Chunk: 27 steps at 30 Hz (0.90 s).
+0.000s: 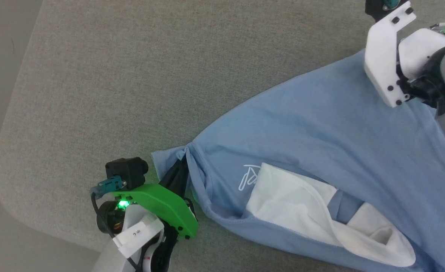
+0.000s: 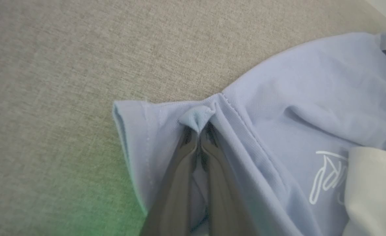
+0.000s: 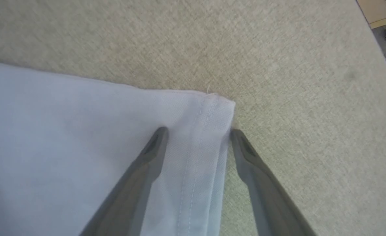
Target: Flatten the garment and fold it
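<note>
Your left gripper has its jaws pressed together on a bunched fold at one end of the garment. Your right gripper stands spread: one finger rests on a hemmed corner and the other sits just off its edge, over the grey fabric surface. The garment lies on that surface between them, with its white lining and script logo facing up.

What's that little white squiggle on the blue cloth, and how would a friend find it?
On the grey table, find the big light-blue garment lying toward the right. Just left of its solid white lining sits the logo: thin white looping script drawn on the blue, lines rather than a patch of cloth.
</note>
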Tool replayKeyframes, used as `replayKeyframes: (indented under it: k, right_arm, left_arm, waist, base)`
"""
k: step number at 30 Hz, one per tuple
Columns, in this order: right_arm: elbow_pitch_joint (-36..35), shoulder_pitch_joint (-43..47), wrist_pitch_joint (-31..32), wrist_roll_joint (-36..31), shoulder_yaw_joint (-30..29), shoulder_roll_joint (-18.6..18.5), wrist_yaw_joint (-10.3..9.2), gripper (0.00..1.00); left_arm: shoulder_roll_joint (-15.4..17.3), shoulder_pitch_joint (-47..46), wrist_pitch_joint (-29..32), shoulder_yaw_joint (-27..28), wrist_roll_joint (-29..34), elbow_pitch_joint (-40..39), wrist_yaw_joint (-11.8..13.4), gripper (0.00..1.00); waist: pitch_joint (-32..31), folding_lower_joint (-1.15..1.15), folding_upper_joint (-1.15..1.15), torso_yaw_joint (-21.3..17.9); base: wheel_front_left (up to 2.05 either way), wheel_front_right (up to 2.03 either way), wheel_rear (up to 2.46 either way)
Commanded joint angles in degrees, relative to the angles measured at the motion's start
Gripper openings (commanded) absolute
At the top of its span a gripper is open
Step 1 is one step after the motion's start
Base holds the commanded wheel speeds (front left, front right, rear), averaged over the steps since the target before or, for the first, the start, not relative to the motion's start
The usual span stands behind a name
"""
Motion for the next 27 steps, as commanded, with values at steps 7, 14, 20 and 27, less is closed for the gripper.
replayKeyframes:
  k: [7, 14, 20, 27]
  right_arm:
    - [0.4, 2.3, 1.0, 3.4, -0.2, -0.5, -0.08, 0.0]
    - [-1.4, 2.9, -7.3, 5.3, -5.8, 1.4, -0.08, 0.0]
    - [-5.2, 8.3, -14.8, 8.7, -12.9, 1.9, -0.08, 0.0]
    - [-11.8, 20.9, -16.8, 12.1, -20.8, 1.2, -0.08, 0.0]
  left_arm:
    - [0.6, -0.6, 0.0, 0.4, 0.0, 1.8, 0.3, 0.0]
    - [2.0, -0.1, 0.6, 1.3, 0.0, 1.4, 1.0, 0.0]
    - [4.0, 2.1, 1.7, 2.7, -0.2, 0.8, 2.1, 0.0]
    - [5.7, 5.4, 3.2, 3.9, -0.9, -0.5, 3.4, 0.0]
  waist:
    - [-1.0, 0.0, 0.0, -0.7]
    - [-5.9, 0.0, 0.0, -4.2]
    - [-13.1, 0.0, 0.0, -9.6]
    - [-20.1, 0.0, 0.0, -15.5]
  base:
    - [0.0, 0.0, 0.0]
    - [0.0, 0.0, 0.0]
    - [0.0, 0.0, 0.0]
    - [0.0, 0.0, 0.0]
